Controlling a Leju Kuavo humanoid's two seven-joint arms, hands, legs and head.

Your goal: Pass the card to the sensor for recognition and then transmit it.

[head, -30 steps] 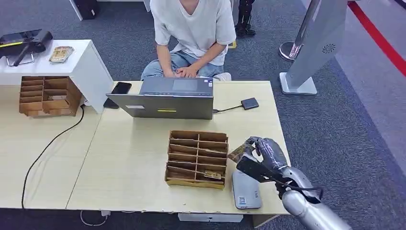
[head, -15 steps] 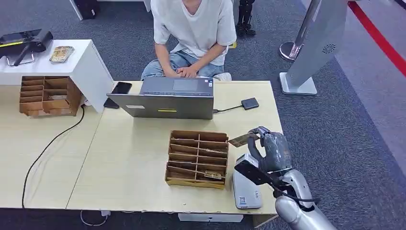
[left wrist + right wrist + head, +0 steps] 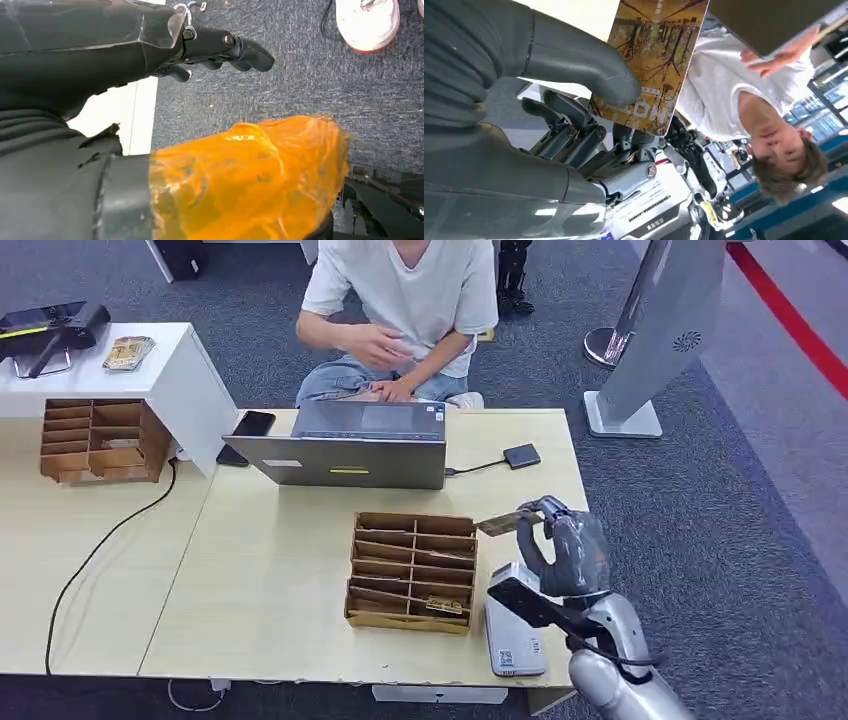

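My right hand (image 3: 562, 545) hovers over the table's right side and pinches a card (image 3: 497, 525) between thumb and fingers. The card sticks out level toward the cardboard sorter (image 3: 412, 572), just above its far right corner. In the right wrist view the card (image 3: 654, 65) shows an autumn-tree print, with the thumb (image 3: 589, 70) pressed on its face. A flat grey reader (image 3: 512, 640) with a small label lies on the table below the hand, near the front edge. My left hand (image 3: 220, 47) hangs beside my body over grey carpet, its fingers loose and holding nothing.
A person (image 3: 400, 300) sits behind the open laptop (image 3: 345, 450) with one hand raised. A small dark box (image 3: 521, 456) is cabled to the laptop. A phone (image 3: 252, 424), a second sorter (image 3: 95, 440) and a white stand (image 3: 170, 370) are at the left; a kiosk (image 3: 660, 330) stands at the right.
My right hand has lifted the card off the reader and carried it up and away from me. The person has raised one hand from their lap.
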